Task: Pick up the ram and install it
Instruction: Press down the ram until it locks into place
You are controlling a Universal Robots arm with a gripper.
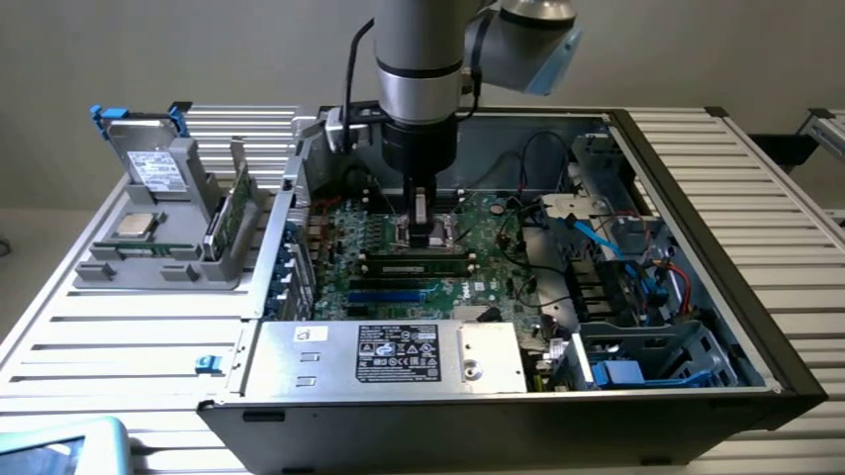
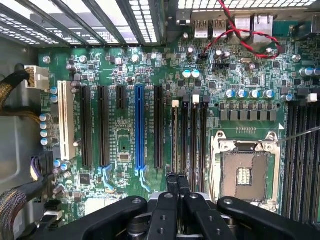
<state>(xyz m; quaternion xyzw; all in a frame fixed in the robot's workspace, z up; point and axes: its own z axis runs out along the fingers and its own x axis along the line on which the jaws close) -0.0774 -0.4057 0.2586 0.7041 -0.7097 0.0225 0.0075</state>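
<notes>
Case [image 1: 739, 198] open on top; cables [image 1: 548, 213] and drive cage [image 1: 634, 346] crowd, perhaps narrowing, exterior view's right side.

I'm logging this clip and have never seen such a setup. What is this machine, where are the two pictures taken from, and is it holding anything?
It is a single robot arm reaching down into an open computer case on a slatted table. The exterior view looks on from outside. The wrist view rides on the arm and looks down at the green motherboard. The black fingers are shut over the memory slots, and they pinch nothing. Beside the case, a grey holder carries a processor chip and an upright green ram stick.
</notes>
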